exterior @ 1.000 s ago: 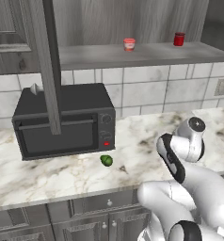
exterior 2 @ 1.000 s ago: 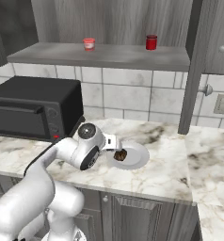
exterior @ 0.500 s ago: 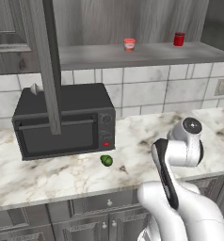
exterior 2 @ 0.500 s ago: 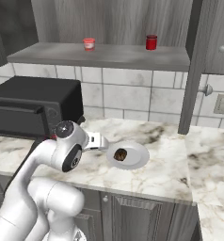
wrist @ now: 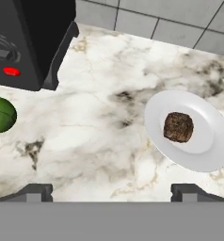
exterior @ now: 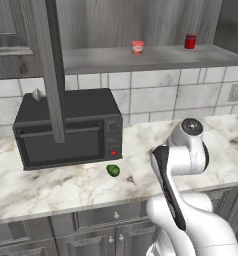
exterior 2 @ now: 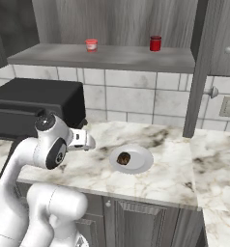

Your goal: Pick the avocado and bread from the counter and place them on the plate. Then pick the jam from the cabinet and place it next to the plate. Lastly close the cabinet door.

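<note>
The bread [exterior 2: 123,158] lies on the white plate [exterior 2: 142,164] on the counter [exterior 2: 165,178]. From the hand view, the bread [wrist: 178,126] sits in the plate [wrist: 205,160] at right and the green avocado [wrist: 2,114] rests on the marble at the left edge. The avocado [exterior: 113,170] lies just in front of the microwave. My gripper [exterior 2: 87,143] hovers over the counter between avocado and plate, open [wrist: 112,193] and empty. The jam [exterior 2: 91,45] stands on the cabinet shelf [exterior 2: 112,58]. The cabinet door [exterior: 51,70] stands open, edge-on.
A black microwave [exterior: 66,130] stands on the counter at left, close behind the avocado. A pink tub is on the shelf to the left of the jam. Another grey door panel [exterior 2: 201,72] hangs open at right. My white arm [exterior: 181,160] hides the plate in the left base view.
The hand has drawn away from the plate and swung left toward the microwave side, jaws wide throughout. The bread stays on the plate; the avocado has not moved.
</note>
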